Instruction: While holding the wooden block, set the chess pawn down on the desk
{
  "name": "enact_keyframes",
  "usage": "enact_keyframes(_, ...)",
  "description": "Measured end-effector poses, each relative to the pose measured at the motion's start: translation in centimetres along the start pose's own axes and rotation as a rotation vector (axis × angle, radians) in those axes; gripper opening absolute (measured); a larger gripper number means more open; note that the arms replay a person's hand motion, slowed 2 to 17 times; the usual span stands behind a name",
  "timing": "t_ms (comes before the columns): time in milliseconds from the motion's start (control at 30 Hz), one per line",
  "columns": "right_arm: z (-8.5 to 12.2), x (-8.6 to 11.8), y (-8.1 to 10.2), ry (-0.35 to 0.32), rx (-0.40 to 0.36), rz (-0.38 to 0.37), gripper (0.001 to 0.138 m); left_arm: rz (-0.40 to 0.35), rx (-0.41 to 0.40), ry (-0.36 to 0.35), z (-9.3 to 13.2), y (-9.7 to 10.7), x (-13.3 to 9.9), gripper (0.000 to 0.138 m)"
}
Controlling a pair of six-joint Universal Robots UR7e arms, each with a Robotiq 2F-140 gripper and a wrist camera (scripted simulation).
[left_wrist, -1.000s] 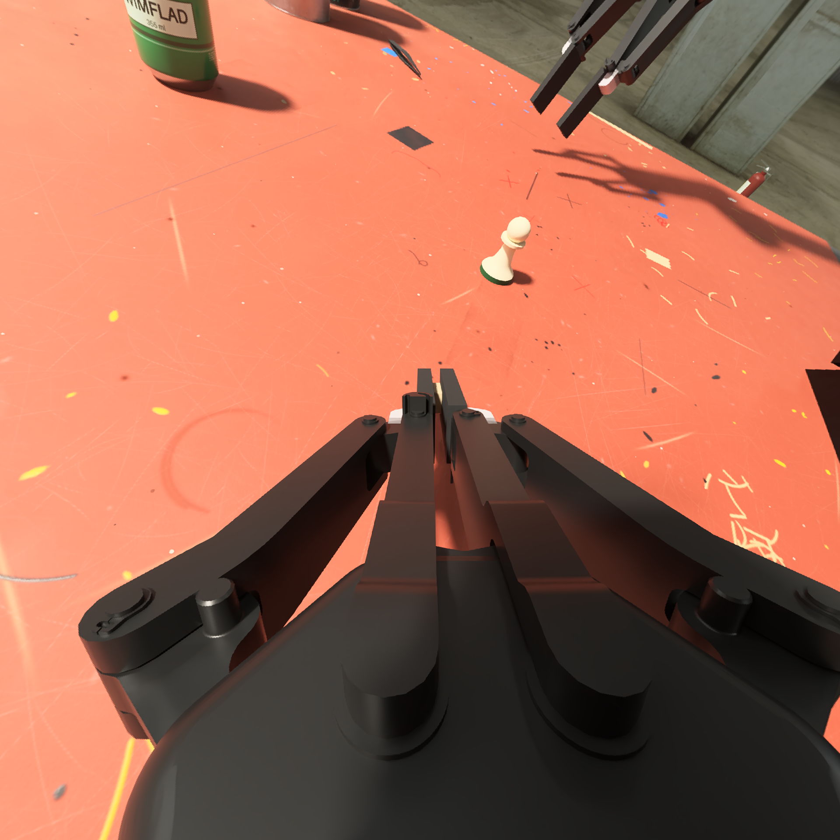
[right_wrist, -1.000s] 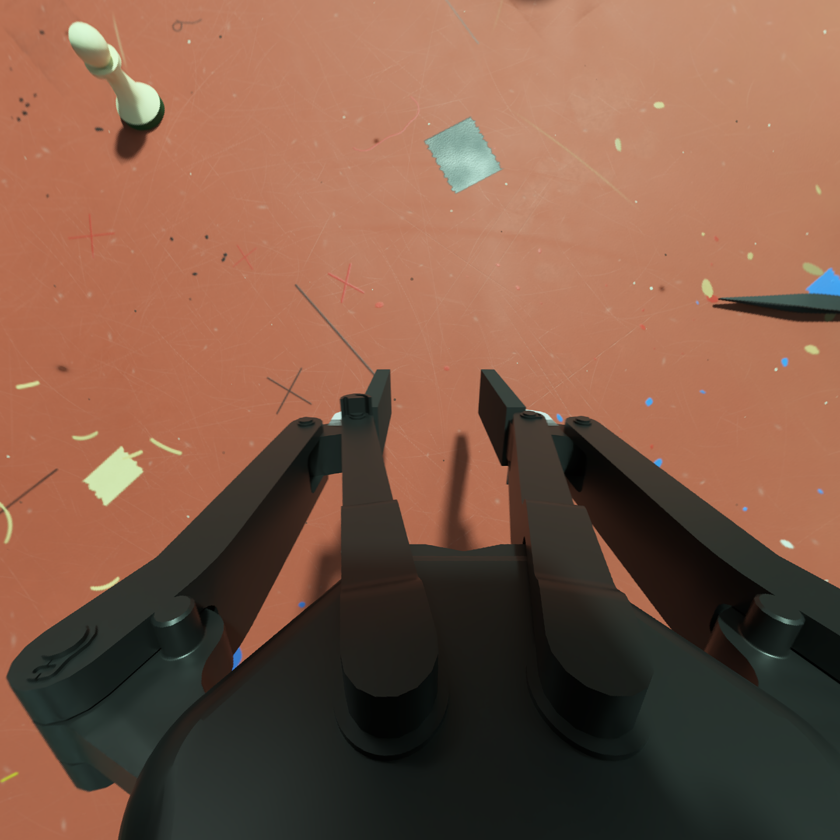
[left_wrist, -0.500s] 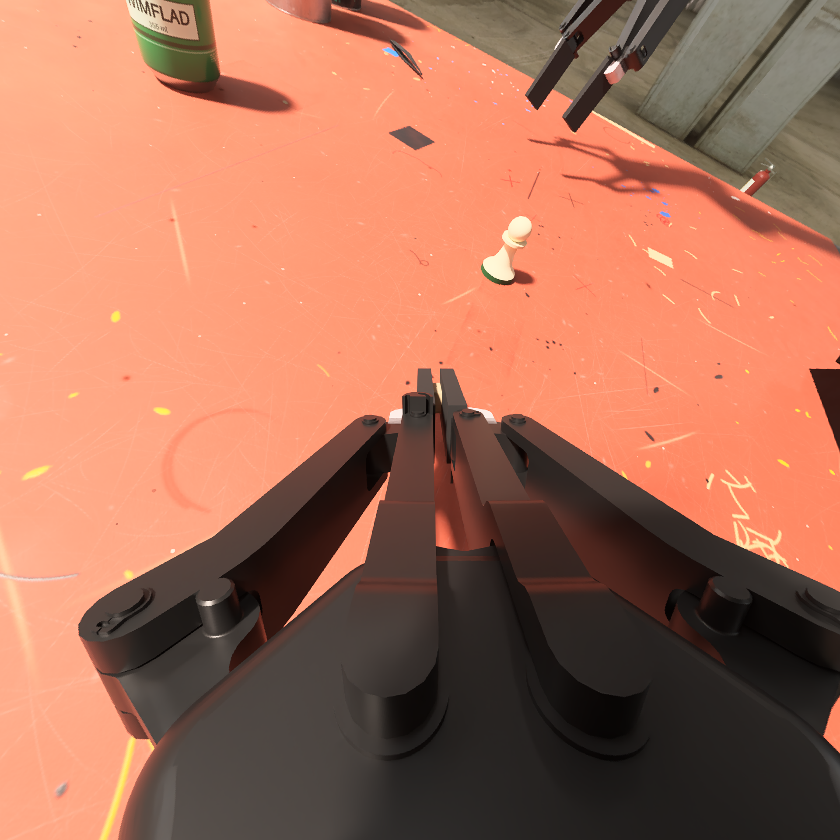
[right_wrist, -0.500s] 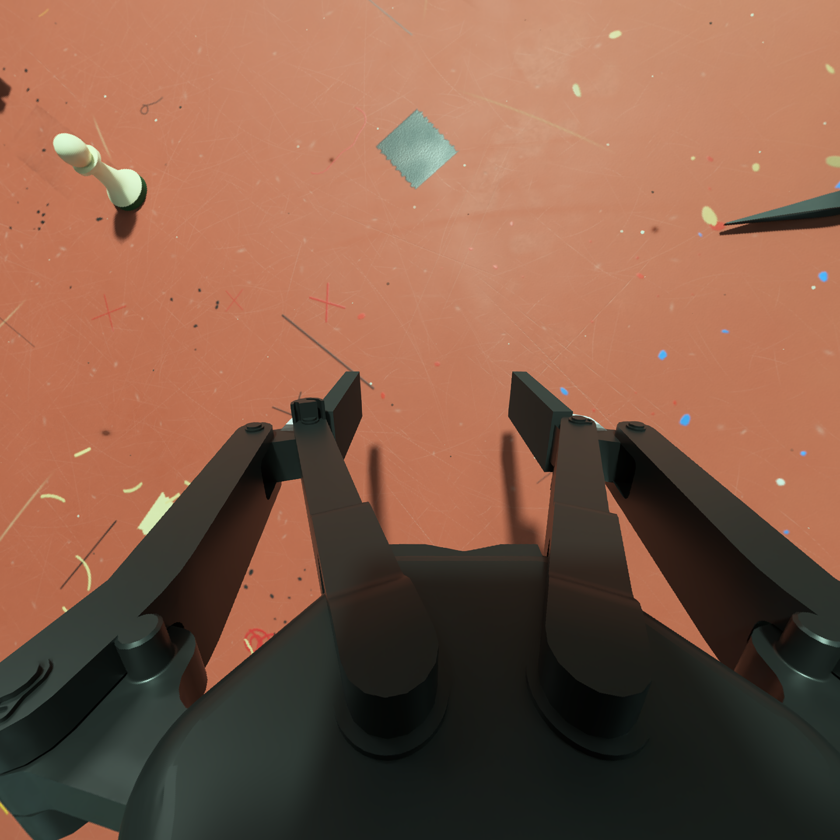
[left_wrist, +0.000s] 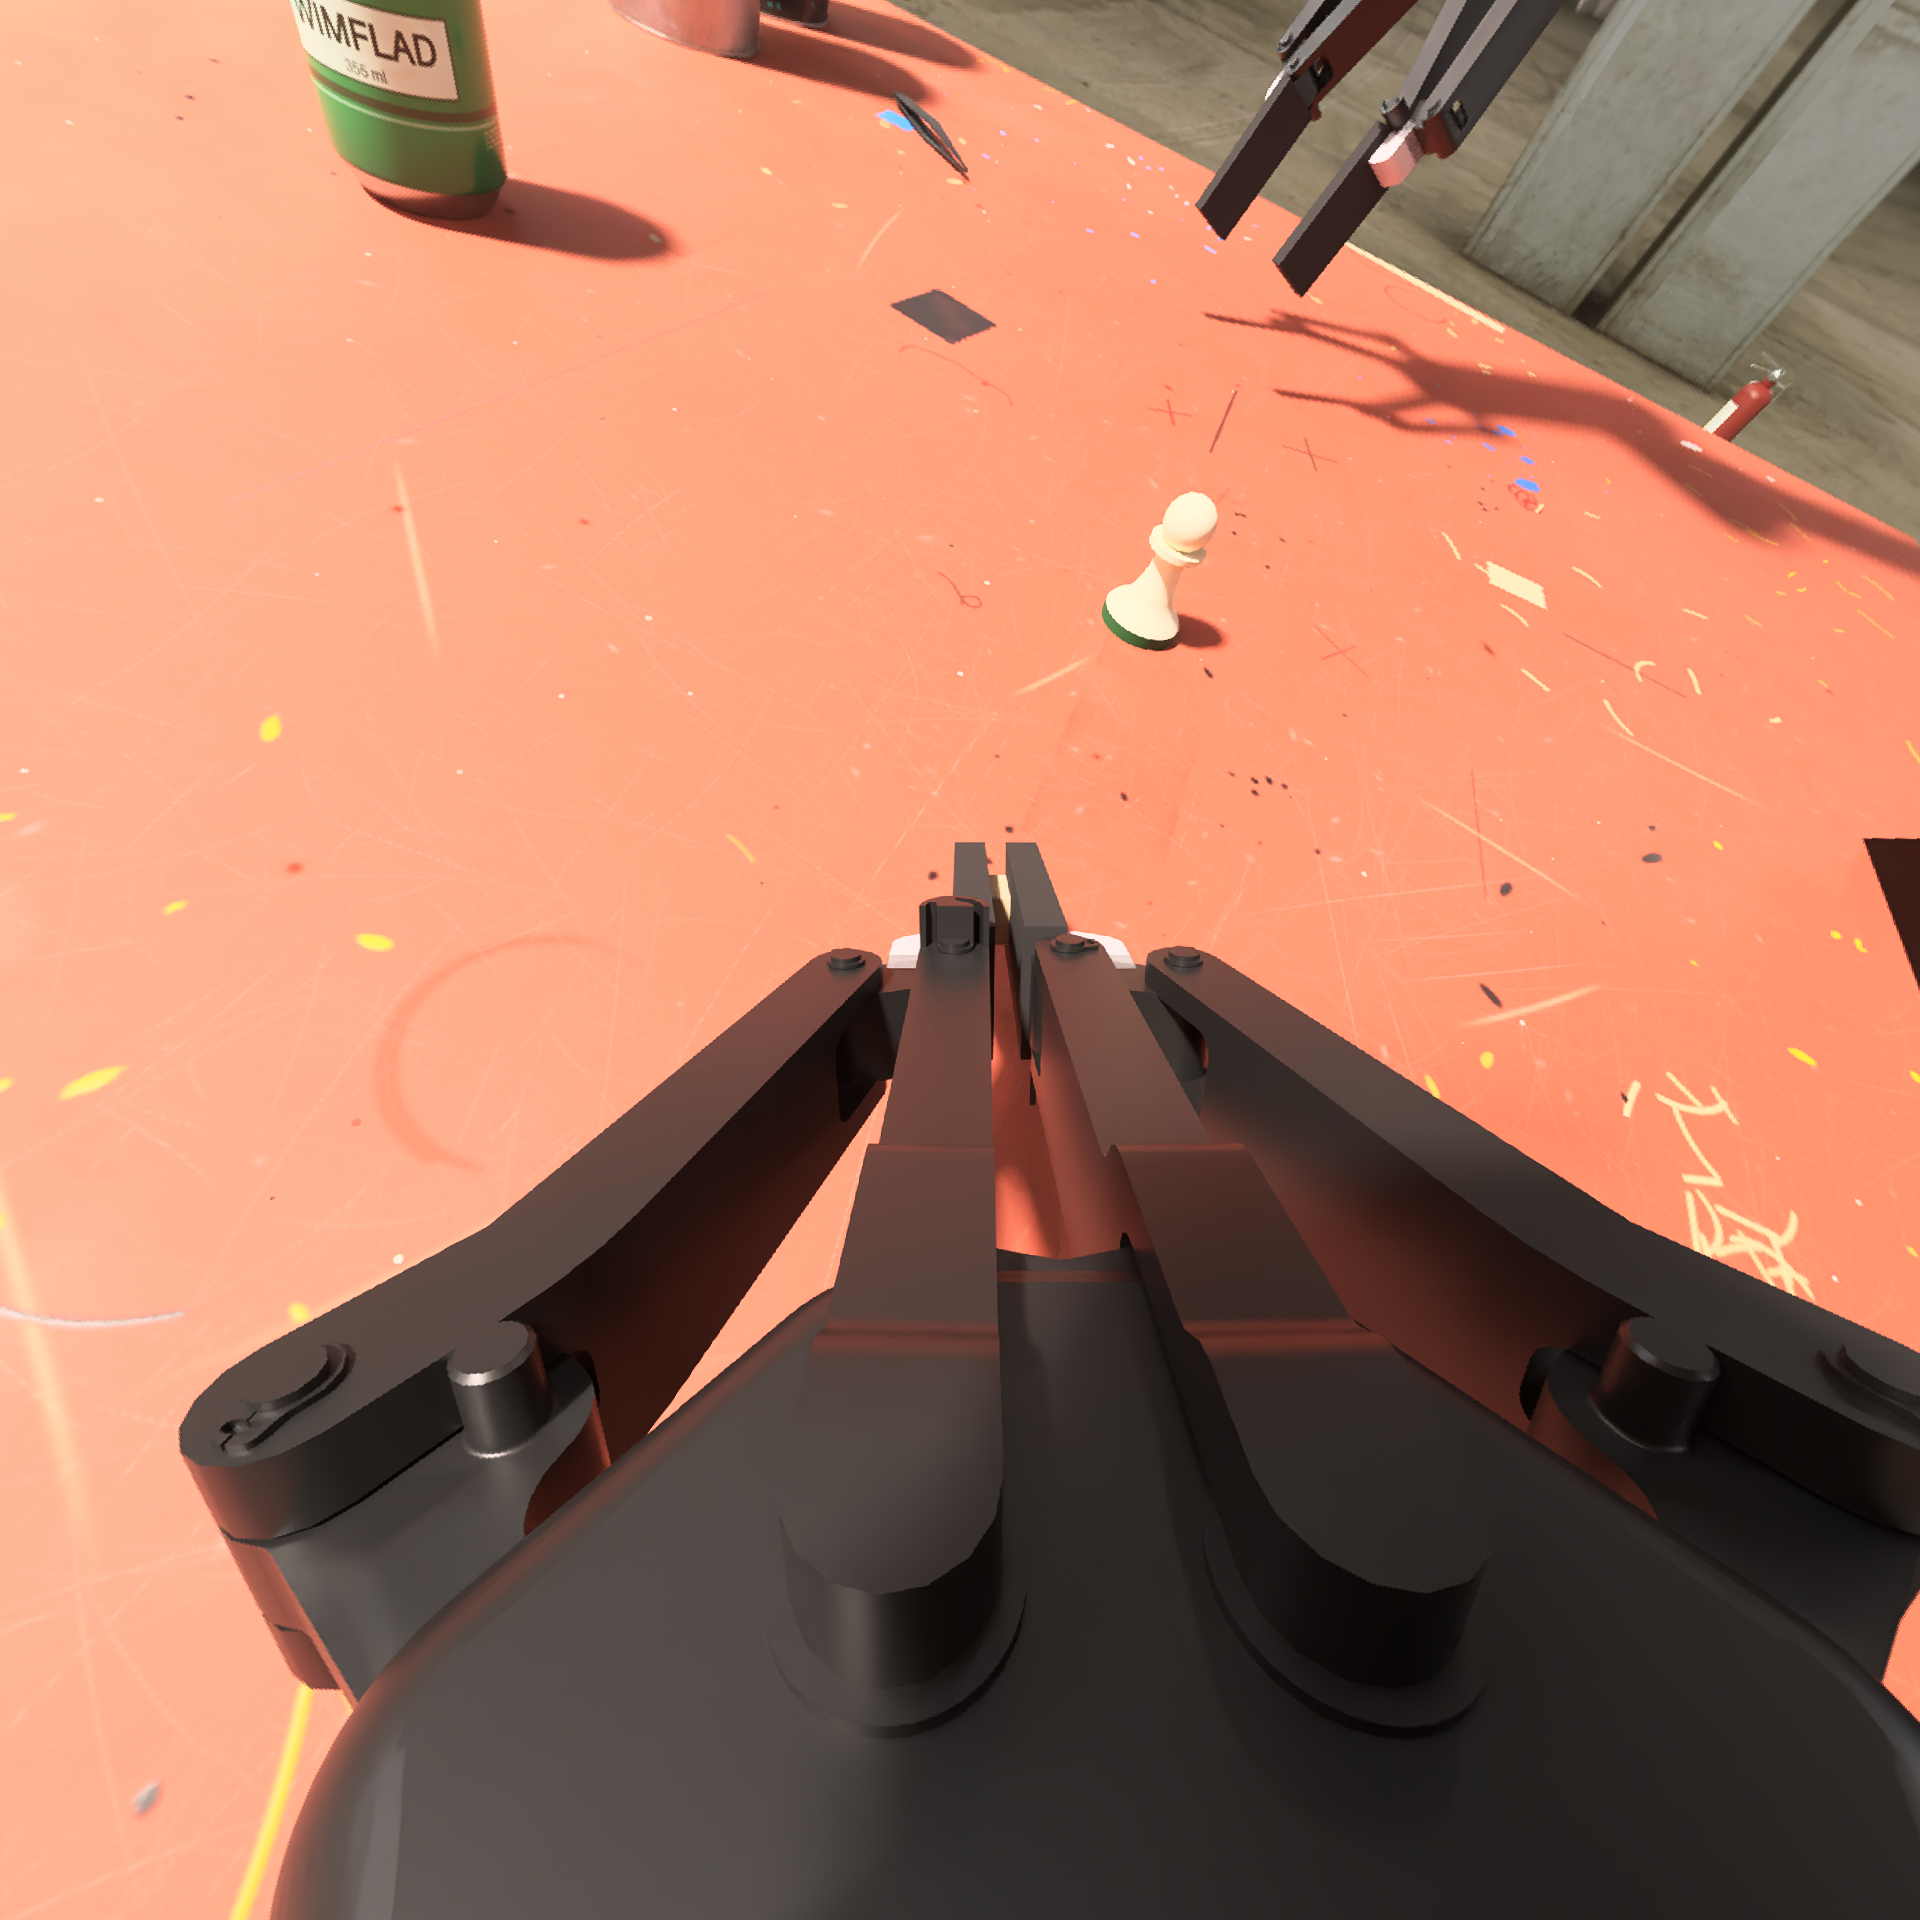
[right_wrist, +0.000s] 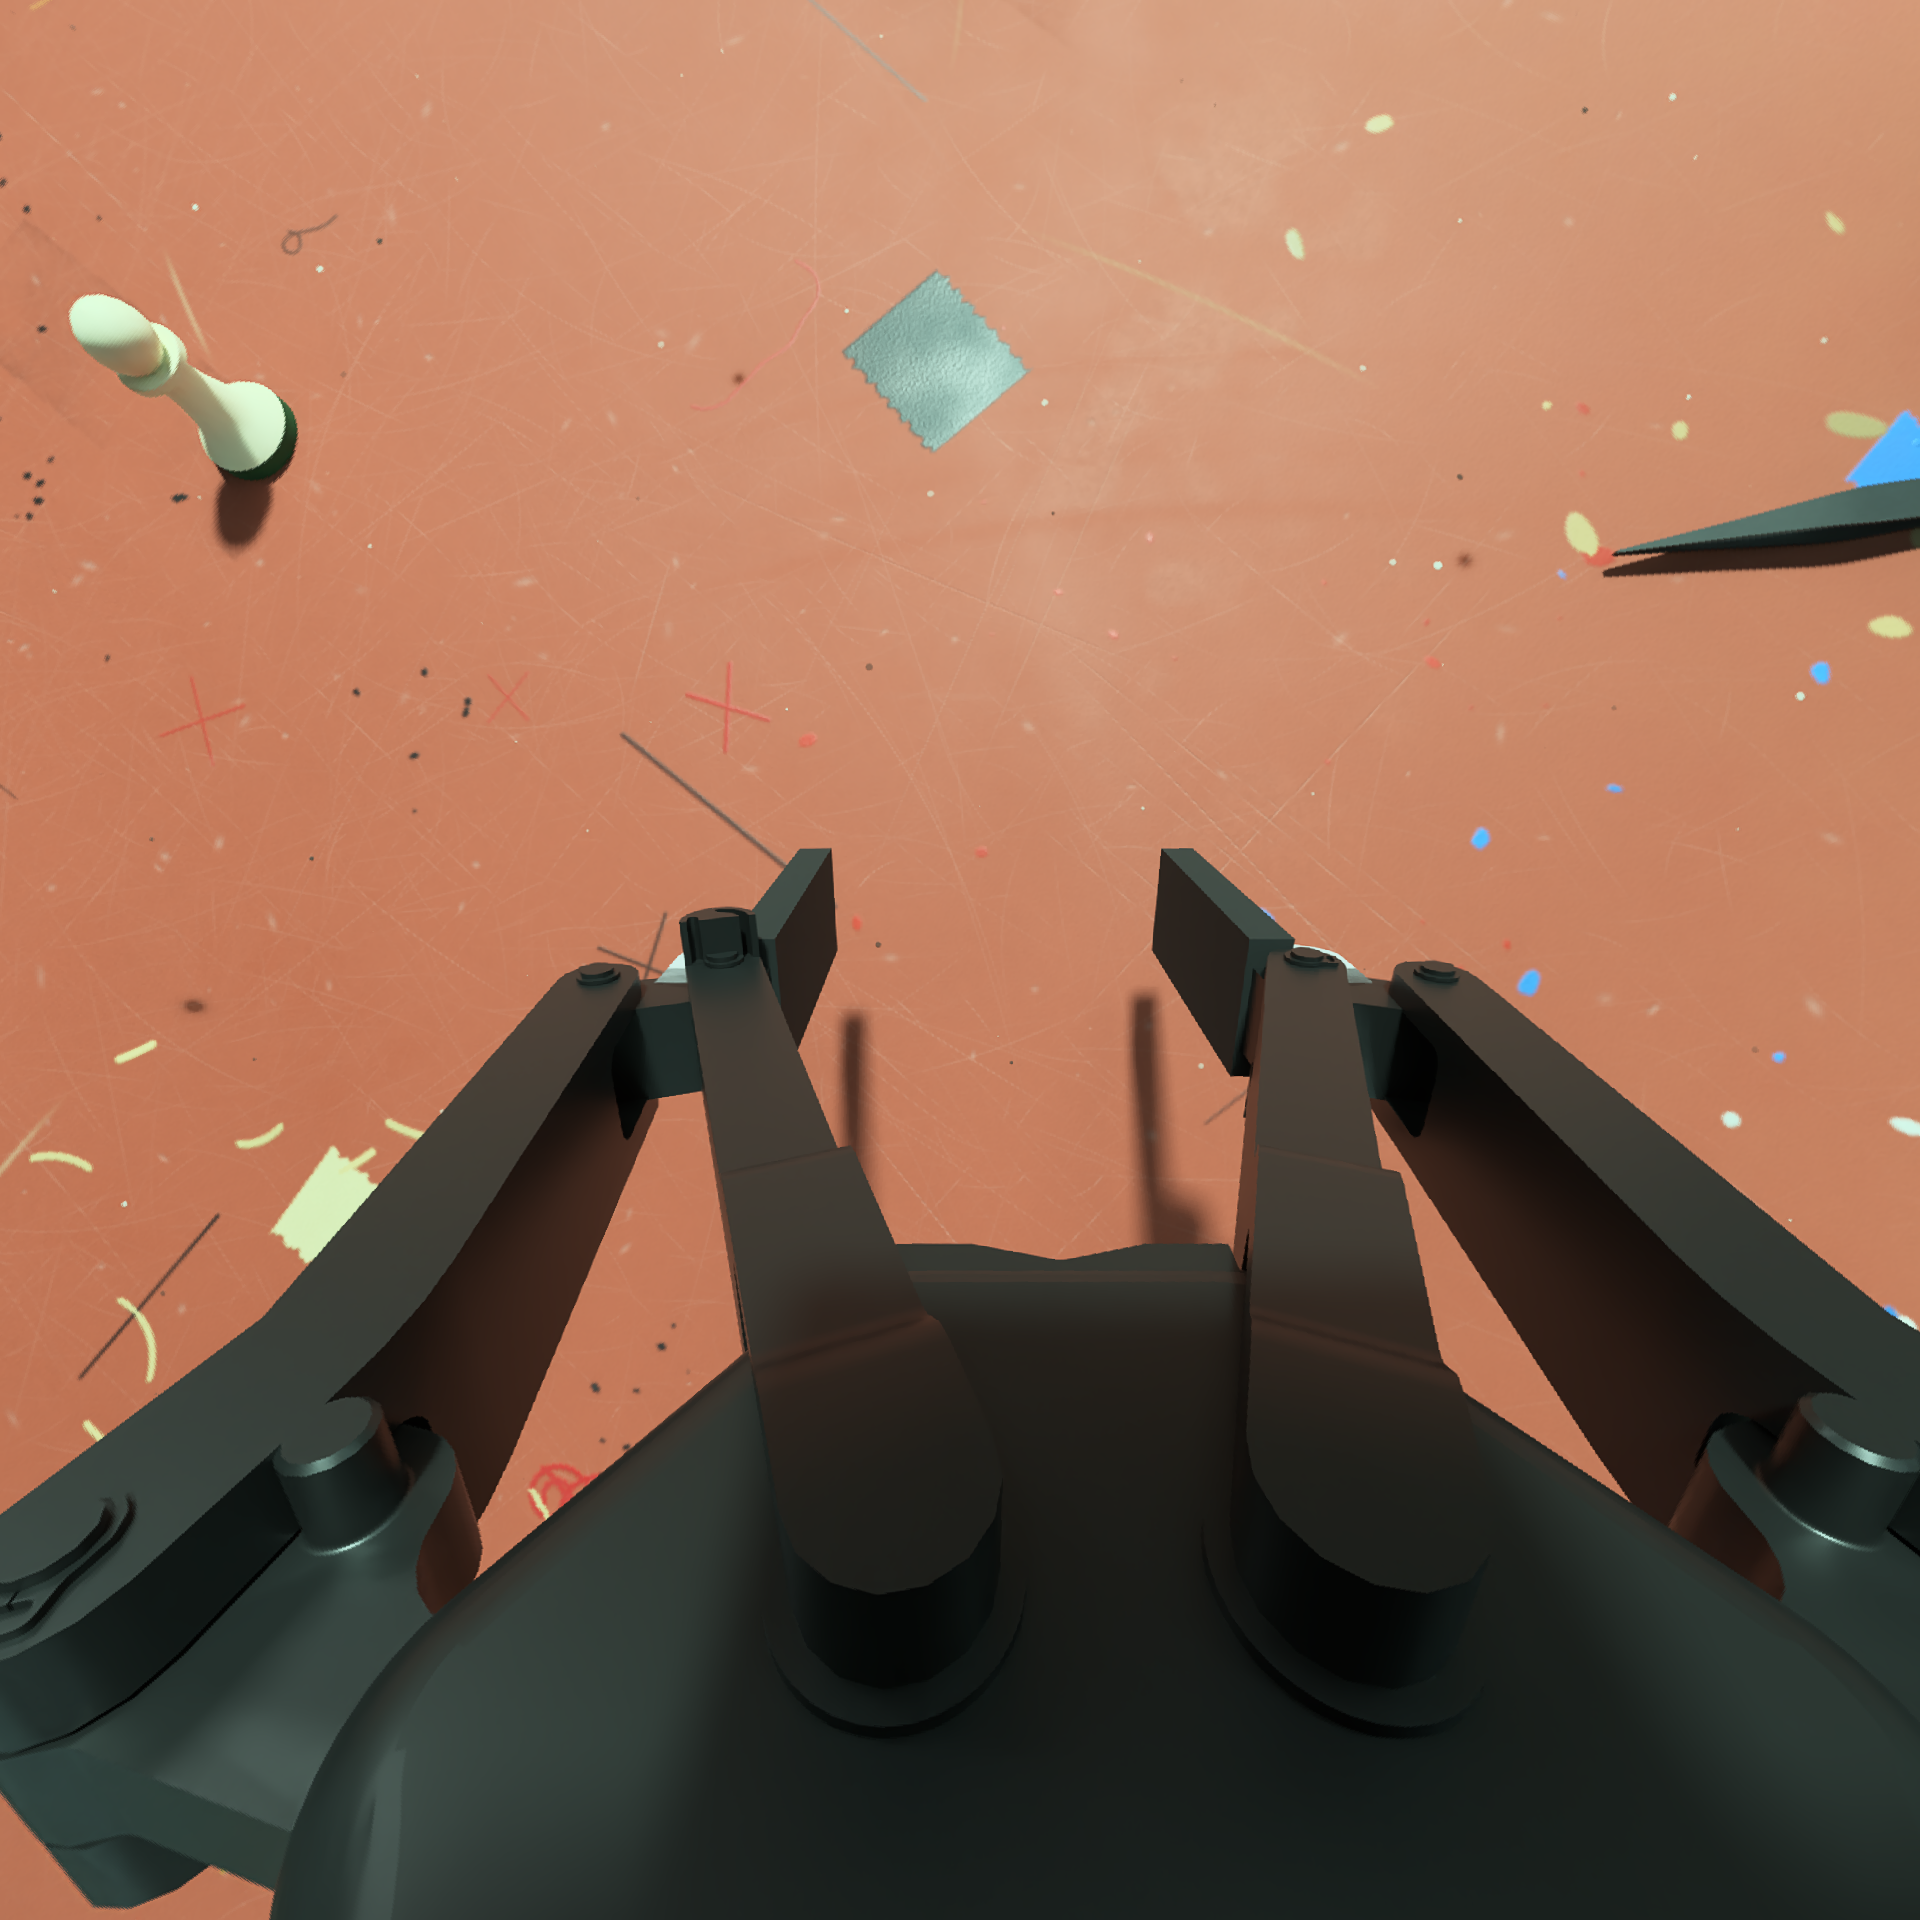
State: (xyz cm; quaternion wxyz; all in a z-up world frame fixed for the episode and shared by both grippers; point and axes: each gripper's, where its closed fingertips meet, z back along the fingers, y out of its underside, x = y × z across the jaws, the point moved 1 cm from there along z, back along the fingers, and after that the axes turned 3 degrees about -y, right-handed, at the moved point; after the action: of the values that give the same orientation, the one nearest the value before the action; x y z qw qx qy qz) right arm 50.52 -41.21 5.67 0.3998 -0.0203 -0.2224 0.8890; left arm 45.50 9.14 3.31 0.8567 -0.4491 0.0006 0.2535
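A cream chess pawn (left_wrist: pixel 1162 577) with a green base stands upright on the salmon-red desk (left_wrist: pixel 520 623), free of both grippers. It also shows in the right wrist view (right_wrist: pixel 182 387) at the upper left. My left gripper (left_wrist: pixel 997 868) is shut on a thin pale wooden block (left_wrist: pixel 1002 896), of which only a sliver shows between the fingers, held above the desk. My right gripper (right_wrist: pixel 995 894) is open and empty, raised above the desk; it also shows in the left wrist view (left_wrist: pixel 1262 244) at the upper right, beyond the pawn.
A green labelled bottle (left_wrist: pixel 400 99) stands at the back left, with a metal can (left_wrist: pixel 691 16) behind it. A dark square patch (left_wrist: pixel 942 314) lies flat on the desk. Dark tweezers (right_wrist: pixel 1787 525) lie at the right. The desk's far edge (left_wrist: pixel 1455 301) runs diagonally.
My right gripper has opened wider; the pawn stays standing on the desk. My left gripper has held still, shut on the block.
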Motion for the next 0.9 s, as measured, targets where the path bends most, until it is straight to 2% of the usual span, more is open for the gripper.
enact_keyframes(467,0.3,0.3,-1.1,0.013,-0.010,0.032,0.071,-0.004,-0.001,-0.004,0.0,0.0,0.0,0.005)
enact_keyframes(900,0.4,-0.8,-0.2,0.082,0.062,-0.017,0.074,-0.004,-0.002,-0.004,0.0,0.0,0.0,0.005)
